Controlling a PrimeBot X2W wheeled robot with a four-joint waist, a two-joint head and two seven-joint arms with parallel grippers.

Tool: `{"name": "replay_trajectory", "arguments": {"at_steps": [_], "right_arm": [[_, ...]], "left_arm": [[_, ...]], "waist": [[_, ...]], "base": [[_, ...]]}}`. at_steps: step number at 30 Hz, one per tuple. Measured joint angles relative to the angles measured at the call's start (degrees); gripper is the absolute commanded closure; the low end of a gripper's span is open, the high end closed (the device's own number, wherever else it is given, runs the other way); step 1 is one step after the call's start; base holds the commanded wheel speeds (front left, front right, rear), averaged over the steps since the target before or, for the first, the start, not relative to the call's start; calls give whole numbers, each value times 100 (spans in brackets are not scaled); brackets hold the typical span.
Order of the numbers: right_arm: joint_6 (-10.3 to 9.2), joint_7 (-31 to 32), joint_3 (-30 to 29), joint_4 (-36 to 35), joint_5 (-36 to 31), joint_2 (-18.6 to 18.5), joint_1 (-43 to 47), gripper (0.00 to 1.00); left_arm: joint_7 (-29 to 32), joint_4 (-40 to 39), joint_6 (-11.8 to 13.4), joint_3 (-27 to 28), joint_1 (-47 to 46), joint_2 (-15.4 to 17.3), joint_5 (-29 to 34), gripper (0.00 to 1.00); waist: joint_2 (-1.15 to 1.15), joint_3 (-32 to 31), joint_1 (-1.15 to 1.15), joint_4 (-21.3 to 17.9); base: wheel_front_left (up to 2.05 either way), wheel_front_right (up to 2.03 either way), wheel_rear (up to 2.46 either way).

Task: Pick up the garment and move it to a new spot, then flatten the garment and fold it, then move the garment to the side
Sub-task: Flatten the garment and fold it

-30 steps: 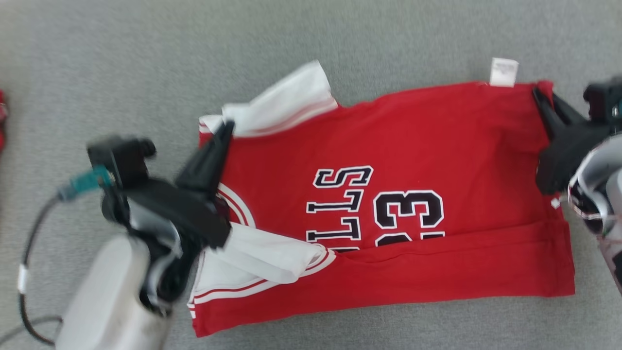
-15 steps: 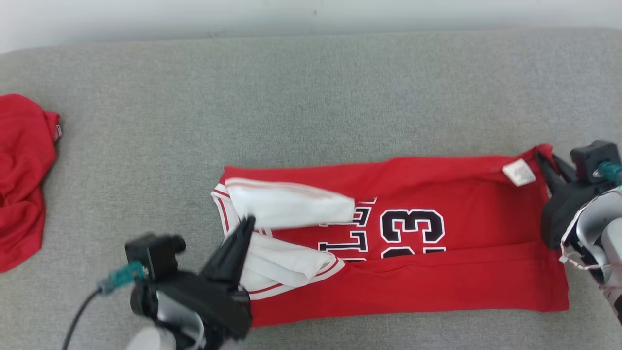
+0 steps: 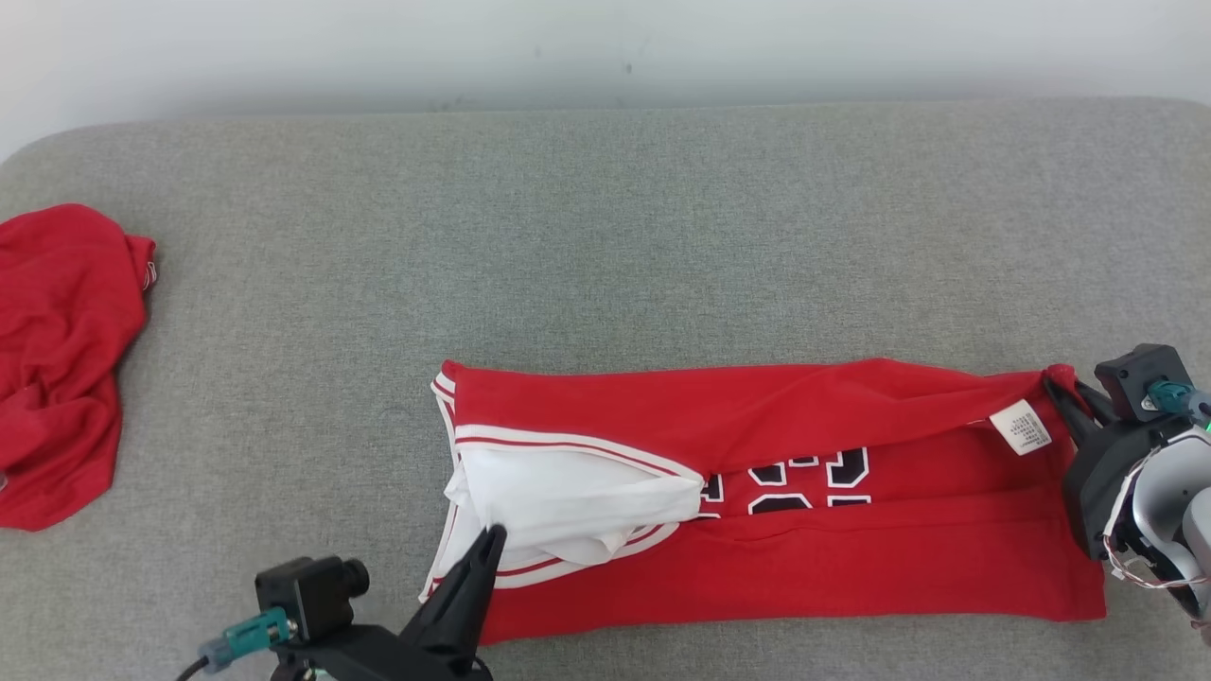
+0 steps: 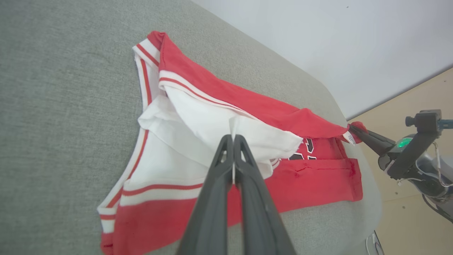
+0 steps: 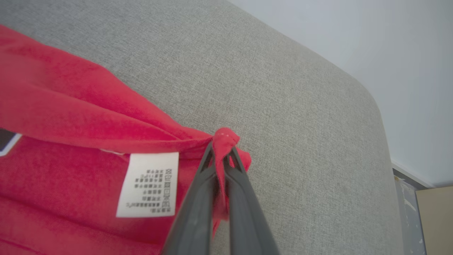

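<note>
**Both claws pinched on the garment, stretched along the near side of the cushion**

Nearest you, your left gripper (image 3: 492, 539) rises from the bottom edge of the head view. Its two dark fingers are pressed together on a pinch of the white sleeve (image 3: 568, 501); the left wrist view shows a thin line of white cloth caught between them (image 4: 231, 136).

The garment (image 3: 804, 567), a red jersey with white, red-striped trim, lies lengthwise across the near part of the grey cushion (image 3: 605, 236). It reaches from about a third of the way across almost to the cushion's right edge. Its near long side is turned over onto itself in a flat red band. Above that band, black-and-white numerals (image 3: 804, 473) show only in part, since the far long side drapes over their tops.

At the garment's far right corner, your right gripper (image 3: 1055, 388) is closed on a bunched tip of red hem; the right wrist view shows the cloth squeezed between the fingertips (image 5: 223, 148). A white care label (image 3: 1022, 427) hangs just beside that pinch, on the inner face of the raised edge.

Well apart, at the cushion's left edge, a crumpled red cloth (image 3: 57, 359) lies in a heap. Beyond the cushion's far edge stands a pale wall (image 3: 605, 47).
</note>
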Motion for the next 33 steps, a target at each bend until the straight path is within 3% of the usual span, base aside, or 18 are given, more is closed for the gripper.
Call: {"name": "replay_trajectory", "arguments": {"at_steps": [1, 3, 4, 5, 6, 12, 17, 23, 27, 33], "right_arm": [[0, 20, 13, -21, 21, -19, 33, 89], [0, 109, 24, -31, 100, -42, 68, 0], [0, 143, 35, -41, 141, -56, 90, 0], [0, 177, 21, -40, 181, -62, 126, 0], [0, 208, 5, -37, 243, -64, 163, 0], [0, 240, -200, -92, 363, -154, 405, 0], [0, 63, -895, -297, 623, -116, 748, 0], [0, 100, -1826, -622, 1025, 470, 1397, 0], [0, 268, -2316, -745, 1146, 873, 1707, 0], [-1, 343, -3092, -646, 1098, 1334, 1863, 0]], "left_arm": [[32, 0, 15, -7, 42, 11, -9, 100], [75, 21, 62, -37, 122, 47, 2, 100], [67, 48, 65, -33, 149, 54, 2, 97], [44, 92, 64, -27, 159, 48, -3, 55], [44, 146, 44, -40, 163, 47, -21, 3], [-91, 625, 3, -41, 252, 104, 18, 0], [-669, 840, -99, 23, 289, 140, 232, 0], [-1711, 1054, -243, 220, 269, 188, 824, 0], [-1816, 1065, -229, 633, 243, 77, 1370, 0], [-1838, 542, -293, 1589, 299, -404, 2413, 0]], "waist": [[0, -4, 0, 7], [0, -3, 0, 17], [0, -3, 0, 22], [0, -4, 0, 28], [0, -9, 1, 33], [0, -117, 1, 33], [0, -307, 1, 34], [0, -596, 0, 47], [0, -755, 0, 57], [0, -829, 0, 113]], "base": [[0, 0, 0], [0, 0, 0], [0, 0, 0], [0, 0, 0], [0, 0, 0], [0, 0, 0], [0, 0, 0], [0, 0, 0], [0, 0, 0], [0, 0, 0]]}}
